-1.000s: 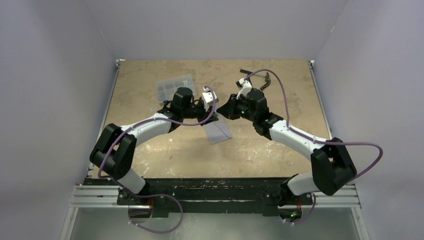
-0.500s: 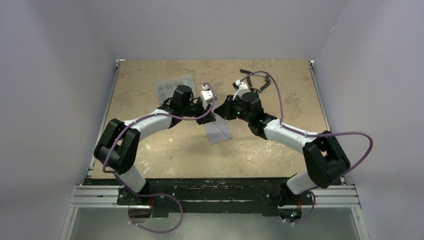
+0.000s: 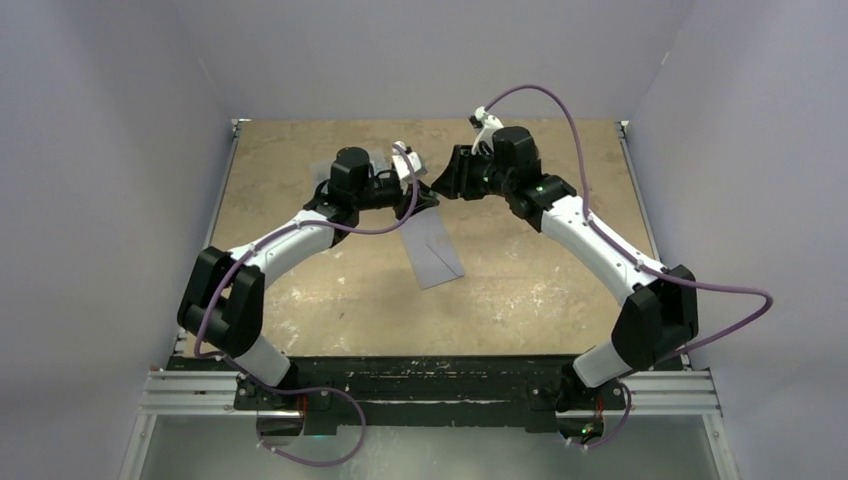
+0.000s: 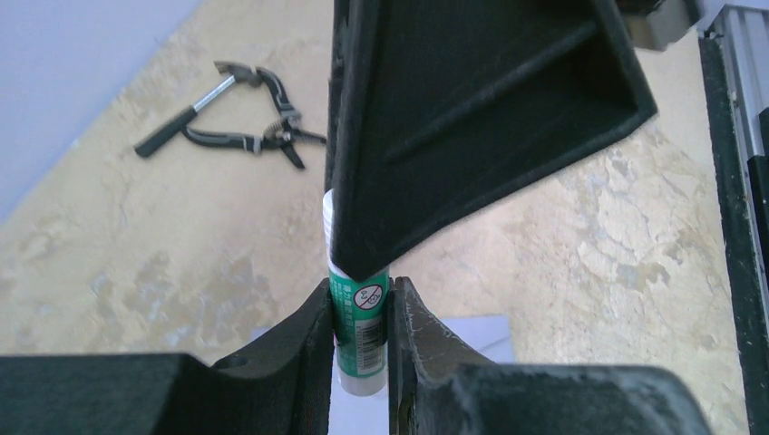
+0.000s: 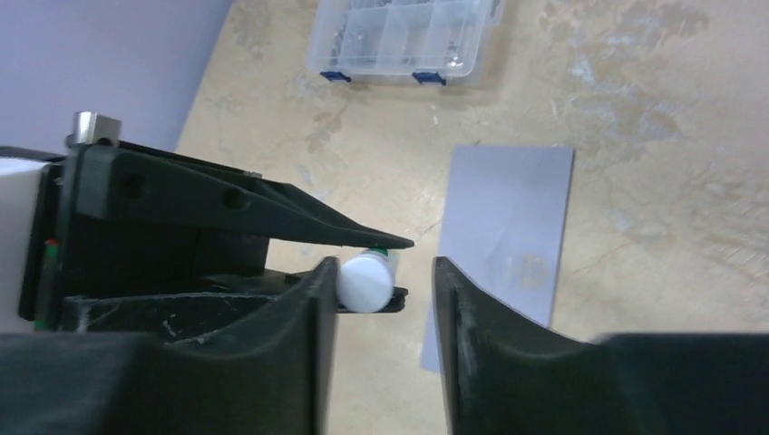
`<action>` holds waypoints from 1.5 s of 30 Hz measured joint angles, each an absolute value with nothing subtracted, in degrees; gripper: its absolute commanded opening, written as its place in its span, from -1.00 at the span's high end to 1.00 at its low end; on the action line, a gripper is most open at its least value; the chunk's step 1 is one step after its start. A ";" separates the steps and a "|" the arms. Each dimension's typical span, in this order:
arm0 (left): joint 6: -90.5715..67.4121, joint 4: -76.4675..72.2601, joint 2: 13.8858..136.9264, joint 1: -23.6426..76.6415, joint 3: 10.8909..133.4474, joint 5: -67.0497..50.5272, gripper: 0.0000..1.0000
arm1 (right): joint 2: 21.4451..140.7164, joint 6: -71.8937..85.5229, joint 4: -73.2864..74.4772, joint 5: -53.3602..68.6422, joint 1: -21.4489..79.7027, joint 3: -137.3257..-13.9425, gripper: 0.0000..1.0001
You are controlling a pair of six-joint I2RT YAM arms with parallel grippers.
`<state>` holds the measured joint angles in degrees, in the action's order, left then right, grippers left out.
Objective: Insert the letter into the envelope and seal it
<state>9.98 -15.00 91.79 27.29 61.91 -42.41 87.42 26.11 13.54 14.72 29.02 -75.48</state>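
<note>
Green-white glue stick clamped in left gripper jaws; right gripper jaws wide around cap. Grey-lavender paper envelope flat on surface. Clear plastic compartment box: blurred small parts.

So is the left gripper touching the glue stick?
Touching. In the left wrist view, both fingers of the left gripper press against the sides of the glue stick, with no gap showing.

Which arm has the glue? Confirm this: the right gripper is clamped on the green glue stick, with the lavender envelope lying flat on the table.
Wrong arm. The left gripper is clamped on the green glue stick, with the lavender envelope lying flat on the table; the left wrist view shows it.
</note>
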 measured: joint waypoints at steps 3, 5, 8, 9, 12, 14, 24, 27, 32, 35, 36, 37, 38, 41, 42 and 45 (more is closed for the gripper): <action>10.59 -16.29 90.74 27.42 61.95 -42.78 1.00 | 86.61 26.17 16.25 15.05 28.08 -75.90 -0.41; 11.16 -17.32 90.70 27.55 61.93 -42.85 1.00 | 85.76 26.22 18.11 14.63 27.59 -76.09 -0.45; 11.70 -18.52 90.70 27.55 61.93 -42.87 1.00 | 84.84 26.28 20.25 14.39 27.09 -77.28 -0.45; 11.77 -18.85 90.70 27.51 61.93 -42.87 1.00 | 84.60 26.28 20.56 14.39 27.00 -77.62 -0.43; 11.86 -19.29 90.70 27.51 61.93 -43.22 1.00 | 83.57 26.13 21.15 14.55 26.85 -78.48 -0.24; 11.92 -19.33 90.70 27.51 61.93 -43.51 1.00 | 83.33 25.91 21.54 14.79 26.76 -78.78 -0.08; 13.17 -19.18 90.70 27.51 61.93 -44.88 1.00 | 86.04 25.87 22.02 20.99 26.68 -79.00 0.03; 13.91 -18.74 90.70 27.51 61.93 -45.19 1.00 | 86.37 25.85 21.93 21.71 26.68 -79.00 0.01; 15.99 -16.49 90.70 27.51 61.98 -45.71 1.00 | 87.02 25.76 21.87 22.06 26.65 -79.50 0.18; 16.62 -15.33 90.72 27.51 62.04 -45.74 1.00 | 87.07 25.41 21.87 22.44 26.65 -79.79 0.24; 16.82 -15.09 90.72 27.51 62.04 -45.74 1.00 | 87.07 25.36 21.82 22.57 26.65 -79.90 0.24; 17.17 -14.83 90.72 27.51 62.06 -45.74 1.00 | 87.07 25.28 21.85 22.79 26.65 -79.92 0.24; 17.32 -14.57 90.72 27.51 62.08 -45.74 1.00 | 87.07 25.15 21.87 23.14 26.65 -79.92 0.24; 17.82 -13.93 90.72 27.51 62.15 -45.76 1.00 | 87.07 24.82 21.87 23.59 26.65 -79.92 0.24; 17.85 -13.89 90.72 27.51 62.17 -45.80 1.00 | 87.07 24.77 21.85 23.62 26.65 -79.92 0.26; 18.11 -13.78 90.74 27.51 62.17 -46.04 1.00 | 87.31 24.43 21.80 23.64 26.65 -79.92 0.54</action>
